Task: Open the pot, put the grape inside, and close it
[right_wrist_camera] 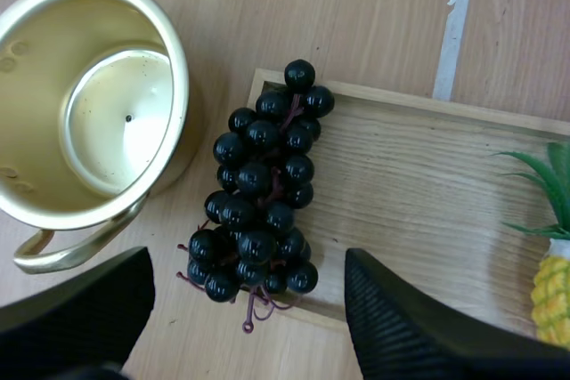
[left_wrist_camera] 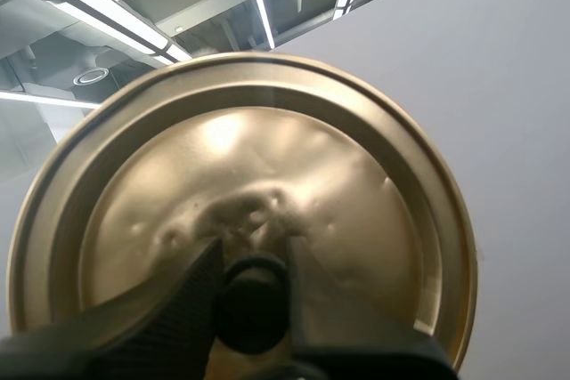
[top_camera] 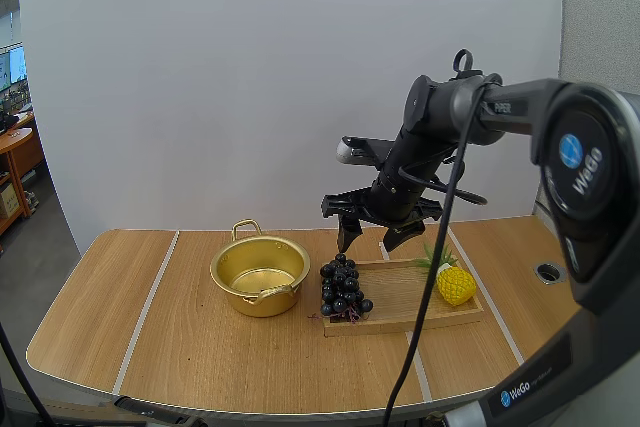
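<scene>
One step looks done: the round golden metal pot stands open, its golden lid pinched at the black knob by my left gripper. My right gripper hangs wide open over the dark bunch of grapes, which lies at the end of the flat wooden tray, just beside the pot. Next, I think, it must descend straight and close around the bunch.

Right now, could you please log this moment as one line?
pot open, empty; lid held in left fingers by knob; right fingers open above grapes on tray's edge
</scene>
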